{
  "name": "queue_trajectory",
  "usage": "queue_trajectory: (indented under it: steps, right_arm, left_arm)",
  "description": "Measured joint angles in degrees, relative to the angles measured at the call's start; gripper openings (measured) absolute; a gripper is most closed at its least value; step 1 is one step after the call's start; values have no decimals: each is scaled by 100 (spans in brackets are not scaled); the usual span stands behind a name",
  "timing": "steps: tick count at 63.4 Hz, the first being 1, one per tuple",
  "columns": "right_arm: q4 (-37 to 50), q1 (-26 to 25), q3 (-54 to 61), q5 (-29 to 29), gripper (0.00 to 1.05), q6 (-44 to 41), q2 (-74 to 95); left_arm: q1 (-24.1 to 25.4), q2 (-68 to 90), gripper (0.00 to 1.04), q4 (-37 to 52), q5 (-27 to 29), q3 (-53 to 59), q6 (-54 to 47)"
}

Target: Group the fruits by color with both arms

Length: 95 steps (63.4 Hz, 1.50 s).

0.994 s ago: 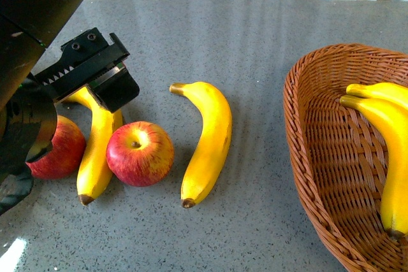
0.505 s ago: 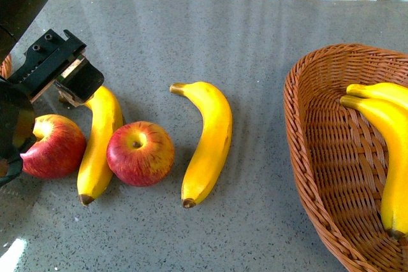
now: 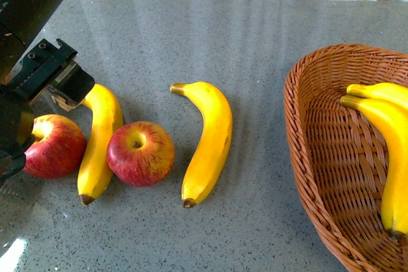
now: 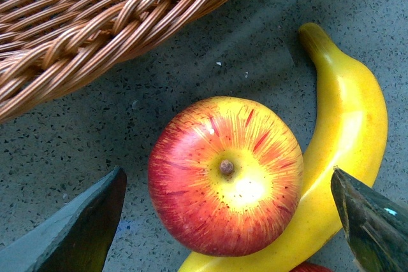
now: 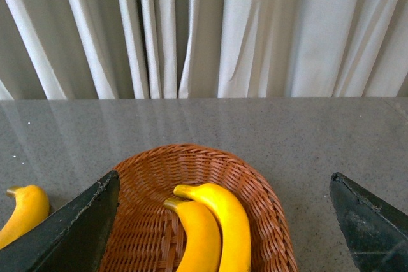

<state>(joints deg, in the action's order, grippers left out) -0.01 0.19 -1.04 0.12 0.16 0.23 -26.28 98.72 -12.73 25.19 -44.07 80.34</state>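
Two red apples lie at the table's front left, one [image 3: 56, 149] partly under my left arm and one [image 3: 140, 153] to its right, with a yellow banana [image 3: 99, 138] between them. A second banana [image 3: 207, 138] lies to the right of these. My left gripper [image 3: 56, 79] is open above the left apple. In the left wrist view the apple [image 4: 210, 195] sits between the open fingers [image 4: 76, 234], touching the banana [image 4: 347, 132]. My right gripper [image 5: 224, 176] is open, high above the basket [image 5: 191, 157] that holds two bananas [image 5: 220, 221].
The wicker basket [image 3: 319, 157] at the right holds two bananas [image 3: 389, 138]. Another wicker basket [image 4: 95, 23] stands close beside the left apple. A banana [image 5: 22, 211] shows on the table in the right wrist view. White curtains hang behind the grey table.
My left gripper has moved left and back, off the banana and over the left apple. The fruits have not moved.
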Motion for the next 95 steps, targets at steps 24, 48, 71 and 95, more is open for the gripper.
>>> queue_trajectory:
  steps: [24, 48, 71, 95]
  right_arm:
    - [0, 0, 0, 0, 96, 0, 0]
    - [0, 0, 0, -2, 96, 0, 0]
    - [0, 0, 0, 0, 96, 0, 0]
    - [0, 0, 0, 0, 96, 0, 0]
  left_arm:
    - [90, 334, 96, 122, -109, -79, 57]
    - [221, 640, 96, 267, -164, -210, 4]
    - [221, 708, 95, 151, -164, -297, -85]
    - [20, 507, 71, -236, -181, -319, -94]
